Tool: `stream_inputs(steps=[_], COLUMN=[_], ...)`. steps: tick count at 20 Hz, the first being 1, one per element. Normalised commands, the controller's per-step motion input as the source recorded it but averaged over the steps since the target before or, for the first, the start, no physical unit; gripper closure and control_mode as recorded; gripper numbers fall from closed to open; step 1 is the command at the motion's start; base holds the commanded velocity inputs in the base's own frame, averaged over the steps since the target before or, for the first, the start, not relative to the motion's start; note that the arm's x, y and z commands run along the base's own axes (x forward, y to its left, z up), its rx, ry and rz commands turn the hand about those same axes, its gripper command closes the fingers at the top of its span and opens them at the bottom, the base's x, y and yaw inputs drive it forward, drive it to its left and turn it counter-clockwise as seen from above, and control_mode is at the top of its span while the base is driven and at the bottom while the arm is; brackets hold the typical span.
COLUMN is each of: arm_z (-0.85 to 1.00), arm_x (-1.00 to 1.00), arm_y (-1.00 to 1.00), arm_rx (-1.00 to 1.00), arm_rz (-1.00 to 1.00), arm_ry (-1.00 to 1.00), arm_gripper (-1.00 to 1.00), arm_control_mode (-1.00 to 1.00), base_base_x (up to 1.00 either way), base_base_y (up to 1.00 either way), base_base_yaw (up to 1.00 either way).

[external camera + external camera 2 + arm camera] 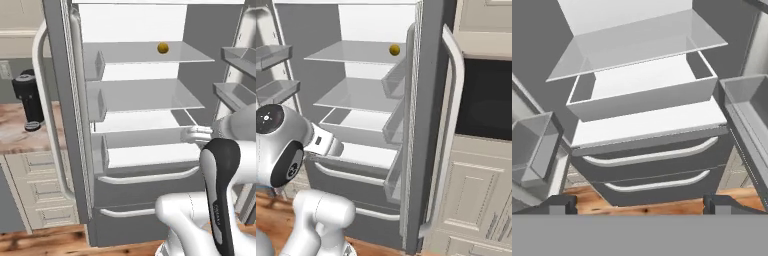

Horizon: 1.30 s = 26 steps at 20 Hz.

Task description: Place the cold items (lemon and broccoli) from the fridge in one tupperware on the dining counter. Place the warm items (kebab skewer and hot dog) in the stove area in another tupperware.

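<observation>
fridge (60, 100) doors wide open for reaching in | lemon (163, 48) sits on top shelf (150, 54) (no broccoli spotted) | hand (640, 205) low by drawers, fingers spread, holding nothing

The fridge interior (135, 100) is being left open at the front. Access is being flanked by the door bins (396, 80) and divided by glass shelves (150, 95), with the lemon (163, 48) sitting on the top one.
</observation>
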Motion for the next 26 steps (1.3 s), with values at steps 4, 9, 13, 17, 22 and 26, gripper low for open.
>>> stream_inputs(steps=[4, 9, 13, 17, 22, 26], arm_z=[0.0, 0.0, 0.0, 0.0, 0.09, 0.66], arm_x=[0.0, 0.0, 0.0, 0.0, 0.08, 0.41], arm_y=[0.0, 0.0, 0.0, 0.0, 0.0, 0.0], arm_rx=[0.0, 0.0, 0.0, 0.0, 0.0, 0.0], arm_rz=[0.0, 0.0, 0.0, 0.0, 0.0, 0.0], arm_ry=[0.0, 0.0, 0.0, 0.0, 0.0, -0.08], arm_gripper=[-1.0, -1.0, -1.0, -1.0, -1.0, -1.0], arm_control_mode=[1.0, 1.0, 1.0, 1.0, -1.0, -1.0], base_base_x=[0.59, 0.66, 0.71, 0.72, 0.49, 0.0], base_base_y=[0.19, 0.02, 0.04, 0.02, 0.0, 0.0], base_base_yaw=[-0.05, -0.08, -0.11, -0.1, -0.04, 0.0])
